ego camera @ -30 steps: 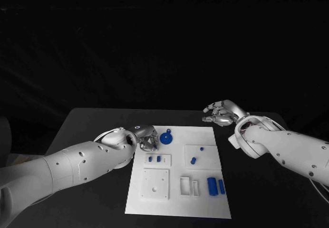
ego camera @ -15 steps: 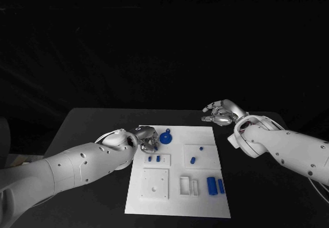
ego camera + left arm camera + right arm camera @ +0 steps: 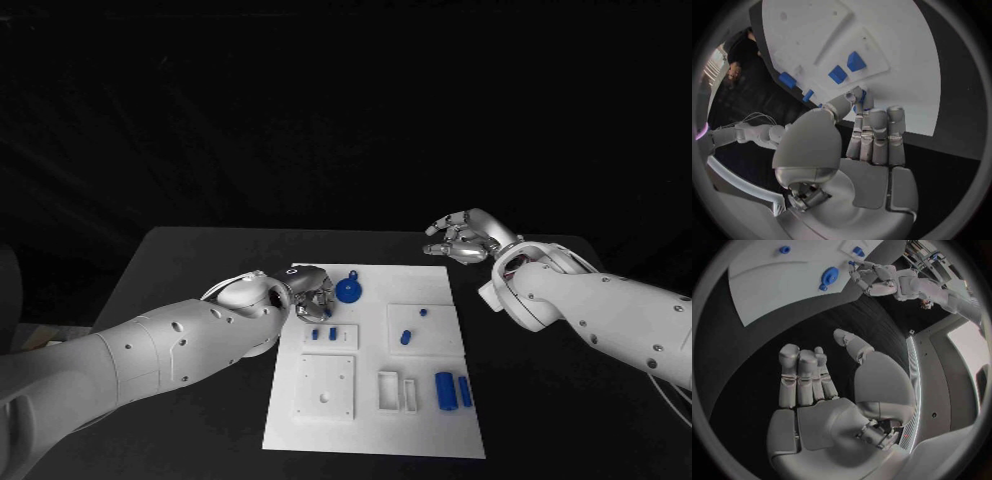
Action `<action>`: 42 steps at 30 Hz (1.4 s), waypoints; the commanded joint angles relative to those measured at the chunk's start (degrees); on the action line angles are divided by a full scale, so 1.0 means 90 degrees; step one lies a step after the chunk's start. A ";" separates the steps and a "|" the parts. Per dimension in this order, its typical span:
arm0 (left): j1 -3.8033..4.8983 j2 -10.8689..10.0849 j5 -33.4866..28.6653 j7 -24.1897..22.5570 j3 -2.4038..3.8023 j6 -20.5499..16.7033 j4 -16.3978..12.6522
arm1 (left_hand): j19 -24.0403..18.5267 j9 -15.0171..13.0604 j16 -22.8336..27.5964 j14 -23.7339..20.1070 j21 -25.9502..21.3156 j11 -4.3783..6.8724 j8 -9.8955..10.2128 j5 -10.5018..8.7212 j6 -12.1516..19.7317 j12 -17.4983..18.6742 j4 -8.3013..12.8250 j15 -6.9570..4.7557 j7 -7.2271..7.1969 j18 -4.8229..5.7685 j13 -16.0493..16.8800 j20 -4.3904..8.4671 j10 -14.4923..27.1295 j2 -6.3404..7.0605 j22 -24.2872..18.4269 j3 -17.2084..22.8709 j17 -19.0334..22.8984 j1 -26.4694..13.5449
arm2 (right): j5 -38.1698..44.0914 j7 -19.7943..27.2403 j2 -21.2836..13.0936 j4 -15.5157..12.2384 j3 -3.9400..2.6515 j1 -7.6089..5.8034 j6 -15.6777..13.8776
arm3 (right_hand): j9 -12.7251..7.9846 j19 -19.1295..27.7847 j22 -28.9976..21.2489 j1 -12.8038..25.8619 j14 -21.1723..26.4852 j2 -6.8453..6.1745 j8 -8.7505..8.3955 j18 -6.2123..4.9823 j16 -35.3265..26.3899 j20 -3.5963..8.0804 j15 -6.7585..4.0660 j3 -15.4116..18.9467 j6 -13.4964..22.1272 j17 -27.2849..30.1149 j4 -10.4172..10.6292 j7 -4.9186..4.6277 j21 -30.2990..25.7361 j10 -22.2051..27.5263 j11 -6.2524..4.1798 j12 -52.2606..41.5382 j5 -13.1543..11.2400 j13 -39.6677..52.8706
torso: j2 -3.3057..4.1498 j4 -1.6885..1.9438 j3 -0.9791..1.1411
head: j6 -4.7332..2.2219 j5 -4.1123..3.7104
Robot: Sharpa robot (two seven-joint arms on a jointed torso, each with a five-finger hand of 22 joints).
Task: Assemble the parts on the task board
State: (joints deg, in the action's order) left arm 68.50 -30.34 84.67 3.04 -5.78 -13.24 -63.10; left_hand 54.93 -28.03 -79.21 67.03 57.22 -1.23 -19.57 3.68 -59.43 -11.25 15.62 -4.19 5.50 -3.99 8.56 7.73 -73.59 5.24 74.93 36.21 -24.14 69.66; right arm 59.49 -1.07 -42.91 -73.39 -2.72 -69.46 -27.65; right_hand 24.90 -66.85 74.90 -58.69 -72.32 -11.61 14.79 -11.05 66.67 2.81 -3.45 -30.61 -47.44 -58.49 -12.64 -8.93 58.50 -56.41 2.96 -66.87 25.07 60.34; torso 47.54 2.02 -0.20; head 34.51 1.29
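The white task board (image 3: 375, 430) lies in the middle of the black table. My left hand (image 3: 306, 293) hovers at the board's far left corner and pinches a small blue part (image 3: 862, 94) between thumb and fingertip, mostly hidden by the fingers. Just beside that hand lies a round blue part with a handle (image 3: 351, 290). Two small blue blocks (image 3: 323, 334) stand in a raised plate on the near side of the hand. My right hand (image 3: 462, 238) hangs off the board's far right corner, its fingers apart and nothing in it.
Two small blue pieces (image 3: 415, 326) sit on the square plate at the board's right. Two blue cylinders (image 3: 453, 391) lie near the front right, next to a white frame (image 3: 392, 390). Bare black table surrounds the board.
My left hand has shifted slightly towards the board's near edge. The right hand and the parts on the board stay where they were.
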 commanded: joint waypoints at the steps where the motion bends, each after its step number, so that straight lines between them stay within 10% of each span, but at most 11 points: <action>1: -0.0023 0.0026 0.0266 0.0028 -0.0050 0.0051 0.0036 | 0.0006 -0.0006 -0.0022 0.0012 0.0043 -0.0104 -0.0035 0.0037 -0.0064 -0.0002 0.0005 -0.0007 0.0002 -0.0266 0.0003 0.0182 -0.0125 -0.0059 0.0096 0.0027 0.0009 0.0014 | 0.0018 0.0054 -0.0001 -0.0012 -0.0004 0.0002 0.0046 | -0.0010 0.0006 0.0105 0.0070 0.0041 0.0007 0.0037 -0.0439 -0.0031 0.0058 -0.0003 0.0007 0.0020 0.0009 0.0020 -0.0054 -0.0031 0.0012 -0.0009 -0.0029 0.0024 -0.0010 | 0.0005 -0.0009 0.0000 | 0.0001 0.0003; 18: -0.0026 0.0047 0.0052 -0.0105 -0.0077 0.0139 0.0048 | 0.0011 0.0002 -0.0020 0.0009 0.0050 -0.0108 -0.0009 0.0034 -0.0050 0.0029 0.0010 -0.0004 0.0011 -0.0254 0.0016 0.0194 -0.0118 -0.0037 0.0095 0.0030 0.0017 -0.0010 | 0.0019 0.0048 -0.0007 -0.0014 -0.0004 0.0002 0.0065 | -0.0011 0.0005 0.0106 0.0070 0.0041 0.0006 0.0037 -0.0439 -0.0031 0.0058 -0.0003 0.0009 0.0020 0.0010 0.0019 -0.0053 -0.0033 0.0012 -0.0009 -0.0032 0.0025 -0.0015 | -0.0001 -0.0007 0.0009 | 0.0010 -0.0011; 42: -0.0042 -0.0054 0.0030 -0.0375 -0.0093 -0.0298 0.0022 | -0.0052 0.0210 -0.0037 -0.0097 0.0058 -0.0136 0.0498 0.0003 0.0839 0.0170 0.0051 0.0025 0.0176 -0.0217 0.0100 0.0196 -0.0132 0.0486 0.0097 0.0000 0.0050 0.0121 | 0.0019 0.0033 -0.0031 -0.0029 -0.0003 0.0002 0.0073 | -0.0013 0.0004 0.0106 0.0072 0.0040 0.0004 0.0037 -0.0439 -0.0032 0.0059 -0.0002 0.0012 0.0022 0.0011 0.0018 -0.0054 -0.0034 0.0013 -0.0009 -0.0035 0.0024 -0.0020 | 0.0004 0.0000 -0.0003 | 0.0013 -0.0031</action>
State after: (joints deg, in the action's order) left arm 68.12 -30.82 84.57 0.50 -6.64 -15.24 -62.80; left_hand 54.62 -26.20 -79.21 66.47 57.45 -2.33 -15.26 3.93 -52.23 -9.91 16.14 -3.92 7.10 -4.04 9.40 7.79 -75.14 8.99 74.95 36.15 -23.77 70.64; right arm 59.49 -1.10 -43.10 -73.60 -2.72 -69.46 -27.62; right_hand 24.86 -66.83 74.92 -58.69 -72.32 -11.61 14.79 -11.04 66.67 3.05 -3.45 -30.61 -47.31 -58.48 -12.64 -8.81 58.50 -56.41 2.96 -66.91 25.07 60.23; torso 47.56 2.02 -0.19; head 34.57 0.93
